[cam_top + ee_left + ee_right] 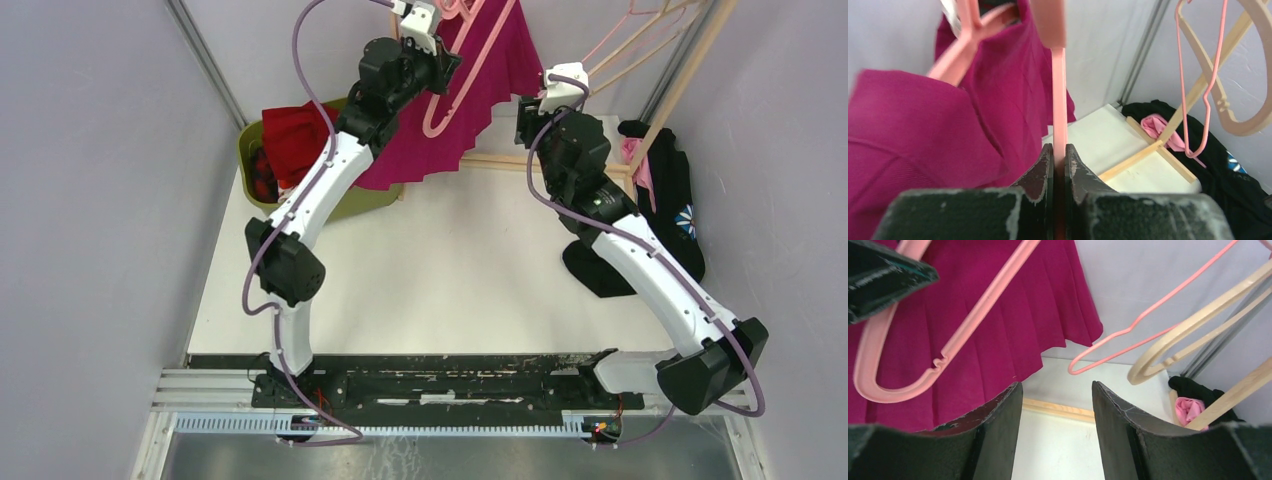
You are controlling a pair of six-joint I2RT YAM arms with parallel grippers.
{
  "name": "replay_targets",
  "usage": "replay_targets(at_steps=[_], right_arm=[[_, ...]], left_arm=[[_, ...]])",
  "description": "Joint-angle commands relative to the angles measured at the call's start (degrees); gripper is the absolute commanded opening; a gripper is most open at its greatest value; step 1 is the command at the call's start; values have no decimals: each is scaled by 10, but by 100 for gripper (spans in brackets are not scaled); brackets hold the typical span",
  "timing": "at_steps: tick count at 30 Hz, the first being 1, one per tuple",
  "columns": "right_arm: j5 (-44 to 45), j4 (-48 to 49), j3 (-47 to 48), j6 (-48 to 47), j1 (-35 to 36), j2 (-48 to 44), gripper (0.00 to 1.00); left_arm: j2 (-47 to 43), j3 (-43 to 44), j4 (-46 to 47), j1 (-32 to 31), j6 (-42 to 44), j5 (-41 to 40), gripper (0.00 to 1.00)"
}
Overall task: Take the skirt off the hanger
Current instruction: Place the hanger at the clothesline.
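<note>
A magenta pleated skirt [430,155] hangs from a pink plastic hanger [470,75] at the back of the cell. My left gripper [445,68] is raised there, shut on a bar of the hanger [1059,100], with the skirt [923,130] hanging just to its right. In the left wrist view the pink bar runs straight down between the closed jaws of the left gripper [1059,156]. My right gripper [535,105] is just right of the skirt's hem. The right gripper [1057,387] stands open and holds nothing, to the right of the skirt [1013,315] and the hanger's curved end [878,385].
A green bin [245,150] holding red clothes [290,140] sits at the back left. A wooden rack [690,80] stands at the right with an empty pink wire hanger [1148,310] and wooden hangers [1198,325]. Black and pink garments [670,190] lie under it.
</note>
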Motion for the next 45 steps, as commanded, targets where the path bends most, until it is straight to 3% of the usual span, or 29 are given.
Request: replay_targets(at_steps=[1,11,17,23,28,35,45], right_arm=[[30,45,-9,-33,-3,-23,59],[30,50,-2,-48,-6,5,57],[13,54,-67,-27,-22,26,14],[-51,21,-52,96,-86,114,1],[-99,6,59,134,-128,239,1],[-161,-97,265,197,-165,427,1],[-217,-171,373,303,-203,561,1]], left_arm=[[20,49,45,-1,-76,83,3],[18,69,18,3,-72,108,3],[-41,10,-46,2,-22,98,3],[-116,-87,-68,3,14,78,3],[-147,-105,-77,3,17,78,3],[-168,-119,-87,2,14,83,3],[-166,-124,-128,2,54,56,3]])
